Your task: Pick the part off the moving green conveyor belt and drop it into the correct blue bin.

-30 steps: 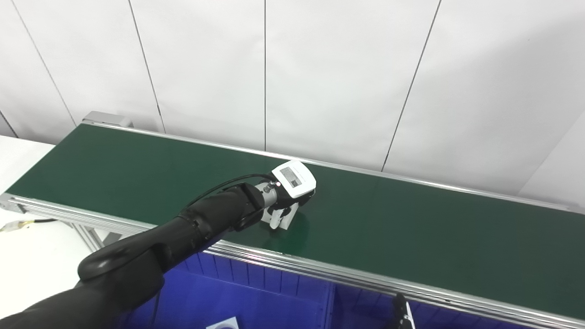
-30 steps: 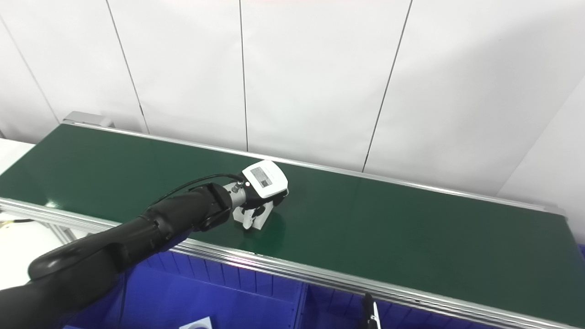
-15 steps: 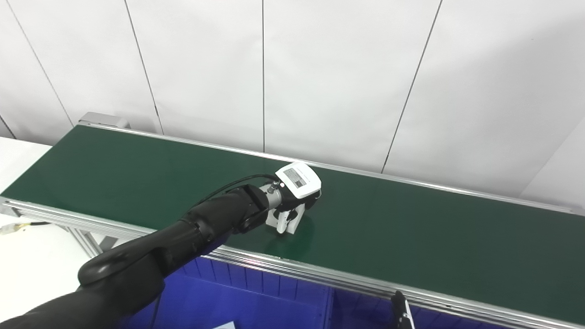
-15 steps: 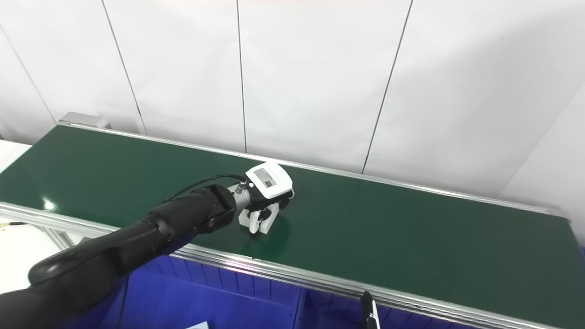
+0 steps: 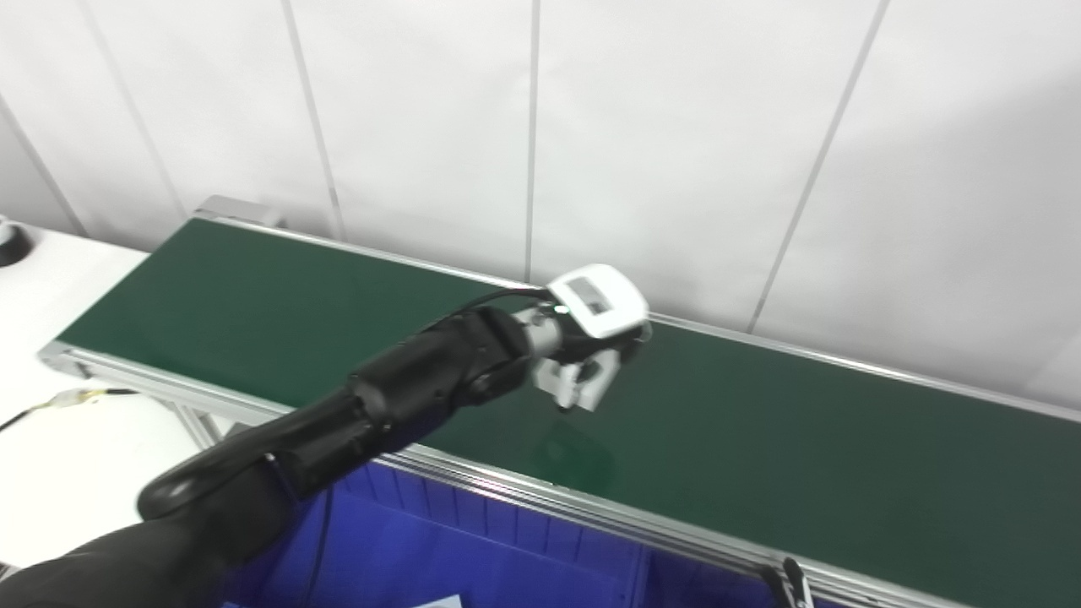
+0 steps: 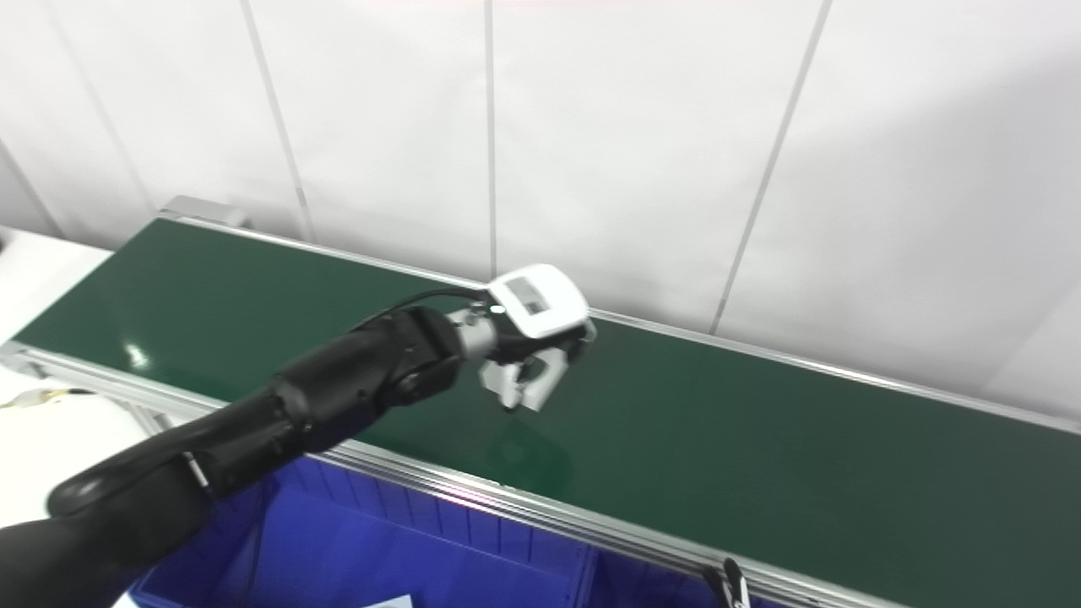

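Observation:
My left hand (image 5: 598, 314), with a white plate on its back, hangs over the middle of the green conveyor belt (image 5: 785, 447). Its fingers are shut on a small white part (image 5: 579, 384), which hangs clear above the belt with its shadow on the belt below it. The right eye view shows the same hand (image 6: 540, 314) and part (image 6: 525, 384). Of my right hand (image 5: 791, 583) only a dark tip shows at the bottom edge, below the belt's near rail.
Blue bins (image 5: 473, 557) stand below the belt's near rail, with a dividing wall (image 5: 635, 574) between two of them. A white part lies in the left bin. A white table with a cable (image 5: 59, 397) is at the left. White wall panels stand behind the belt.
My left hand has lifted the white part off the belt and carried it slightly right; its shadow now lies apart below it. The whole view has also shifted.

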Available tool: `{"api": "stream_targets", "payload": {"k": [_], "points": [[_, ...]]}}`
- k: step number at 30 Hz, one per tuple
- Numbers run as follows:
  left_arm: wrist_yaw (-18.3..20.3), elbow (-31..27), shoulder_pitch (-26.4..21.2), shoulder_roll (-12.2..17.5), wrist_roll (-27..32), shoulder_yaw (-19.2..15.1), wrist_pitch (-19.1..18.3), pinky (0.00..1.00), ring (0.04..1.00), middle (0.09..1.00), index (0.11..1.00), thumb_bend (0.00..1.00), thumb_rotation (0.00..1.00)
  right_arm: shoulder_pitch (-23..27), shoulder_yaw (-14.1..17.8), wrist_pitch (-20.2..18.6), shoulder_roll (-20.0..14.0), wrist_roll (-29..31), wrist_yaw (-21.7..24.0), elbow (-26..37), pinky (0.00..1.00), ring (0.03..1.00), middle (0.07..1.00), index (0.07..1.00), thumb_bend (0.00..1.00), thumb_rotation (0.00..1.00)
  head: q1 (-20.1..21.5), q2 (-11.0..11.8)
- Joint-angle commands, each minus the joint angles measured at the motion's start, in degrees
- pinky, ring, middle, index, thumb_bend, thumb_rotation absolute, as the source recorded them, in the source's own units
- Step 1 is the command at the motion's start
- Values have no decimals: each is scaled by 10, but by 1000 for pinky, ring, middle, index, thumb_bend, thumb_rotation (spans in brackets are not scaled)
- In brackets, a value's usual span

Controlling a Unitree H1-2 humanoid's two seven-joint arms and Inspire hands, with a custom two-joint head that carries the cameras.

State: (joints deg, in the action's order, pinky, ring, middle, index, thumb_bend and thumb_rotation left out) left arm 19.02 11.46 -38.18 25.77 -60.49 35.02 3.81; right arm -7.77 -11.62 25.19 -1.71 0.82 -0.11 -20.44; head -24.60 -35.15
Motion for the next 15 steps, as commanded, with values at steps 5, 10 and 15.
{"api": "stream_targets", "payload": {"k": [5,10,15], "points": [[36,-54,0,9,14,-42,-9,321,397,496,527,500,0,16,27,17,1,16,49,30,1000,1000,997,1000,861,1000,-30,-51],[96,-98,10,12,26,-66,-20,334,390,499,537,499,0,24,50,17,-1,24,72,47,1000,1000,976,1000,852,1000,-56,-97],[145,-141,28,14,26,-81,-34,351,386,488,552,497,0,30,63,17,4,25,79,64,1000,977,966,1000,891,1000,-72,-127]]}}
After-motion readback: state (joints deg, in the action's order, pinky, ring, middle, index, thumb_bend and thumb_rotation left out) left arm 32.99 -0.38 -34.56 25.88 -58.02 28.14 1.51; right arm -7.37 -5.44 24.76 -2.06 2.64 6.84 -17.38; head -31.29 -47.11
